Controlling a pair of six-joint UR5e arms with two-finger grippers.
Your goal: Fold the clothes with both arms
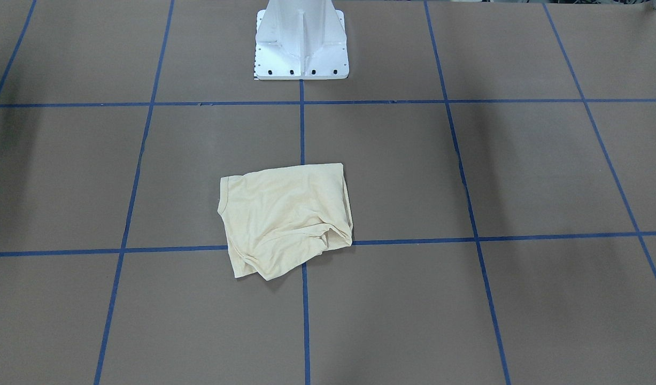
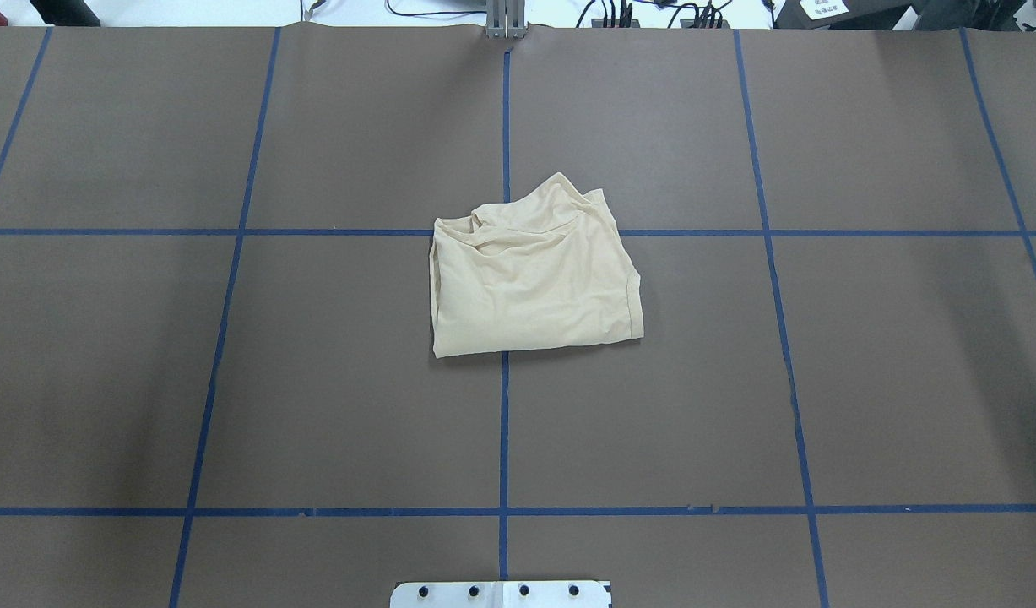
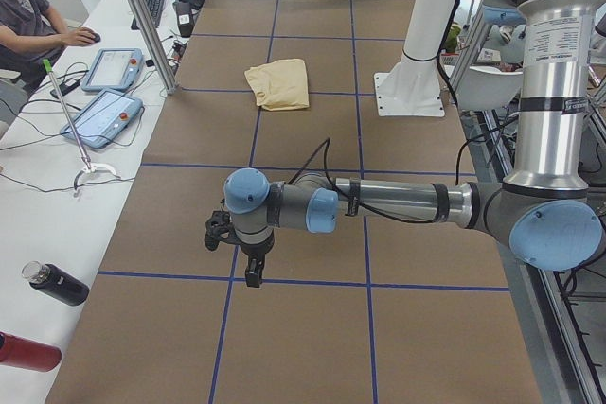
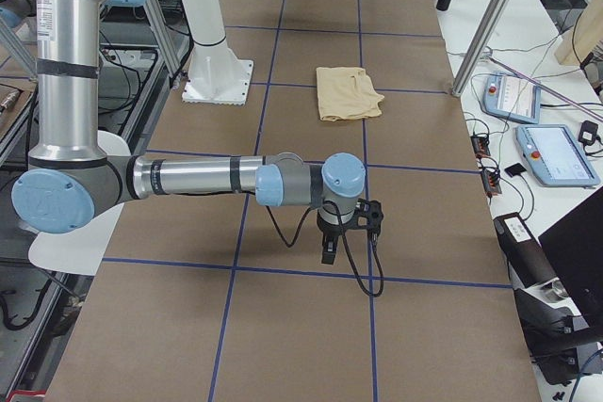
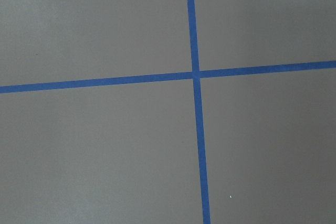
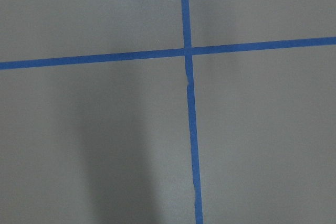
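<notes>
Overhead exterior | T-shirt (image 2: 534, 274) folded on table (image 2: 230, 380) | left gripper (image 3: 252, 274), right gripper (image 4: 328, 251): open or closed, cannot tell

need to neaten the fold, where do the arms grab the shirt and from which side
Probably the rumpled edge of the T-shirt farthest from the white pedestal, pinched near each end, coming straight down. It lies flat on the table; only that edge bunches into ridges to pinch.

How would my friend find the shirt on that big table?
Start at the brown table crossed by blue tape. At its middle, out from the white base, lies the shirt, folded into a bundle. It is the only pale yellow, soft thing there.
</notes>
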